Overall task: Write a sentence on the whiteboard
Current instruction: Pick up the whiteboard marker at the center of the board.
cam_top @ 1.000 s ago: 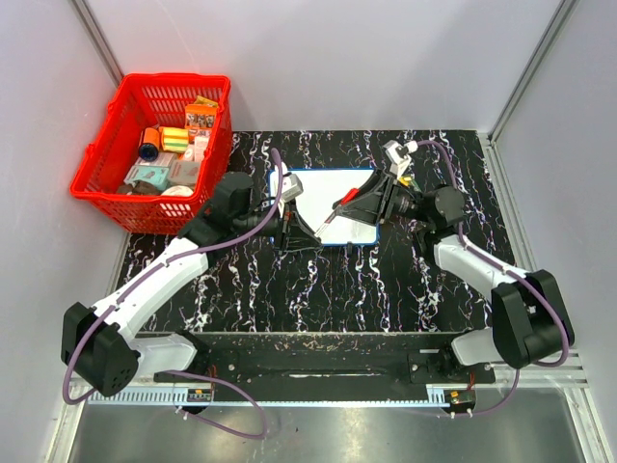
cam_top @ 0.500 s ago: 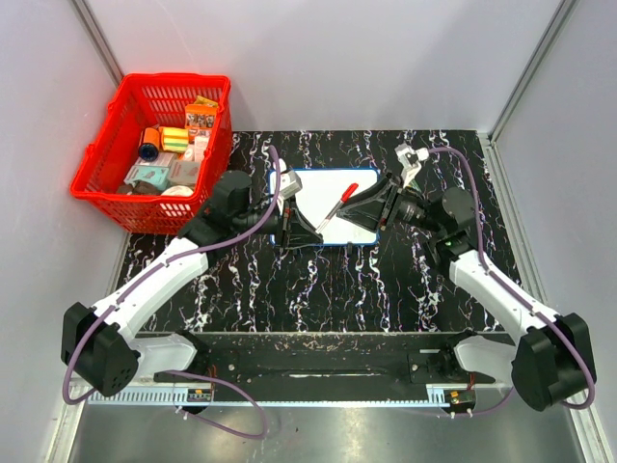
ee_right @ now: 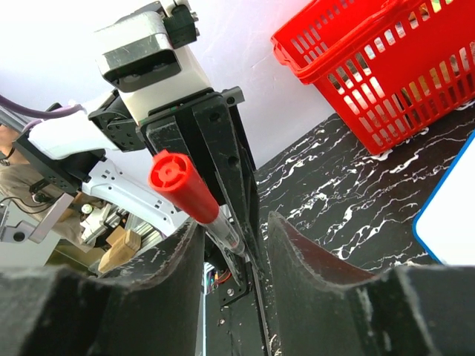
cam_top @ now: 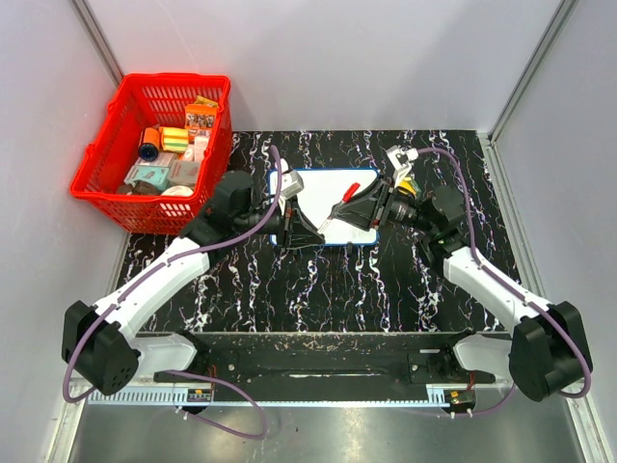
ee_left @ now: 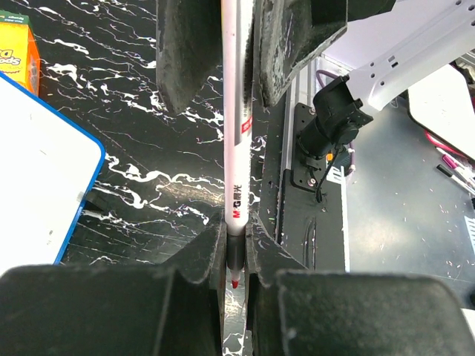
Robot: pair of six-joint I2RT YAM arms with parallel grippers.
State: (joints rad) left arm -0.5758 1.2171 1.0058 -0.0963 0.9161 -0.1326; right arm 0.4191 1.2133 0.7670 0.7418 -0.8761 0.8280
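The whiteboard (cam_top: 323,188), white with a blue frame, lies in the middle of the black marbled table; its corners show in the left wrist view (ee_left: 37,178) and the right wrist view (ee_right: 454,215). No sentence shows on its visible white. My left gripper (cam_top: 307,231) (ee_left: 236,237) is shut on a white marker (ee_left: 234,111) with its red nib bared near the wrist. The marker's red far end (cam_top: 355,189) (ee_right: 184,187) points at my right gripper (cam_top: 341,214) (ee_right: 236,222), which is open, with that end between its fingers and not touching them.
A red basket (cam_top: 174,79) (ee_right: 371,67) full of small packets stands at the back left. A small orange box (ee_left: 16,48) lies beside the board's corner. Grey walls close the table on three sides.
My right gripper has hardly moved and is still around the marker's red end. My left gripper has kept hold of the marker.
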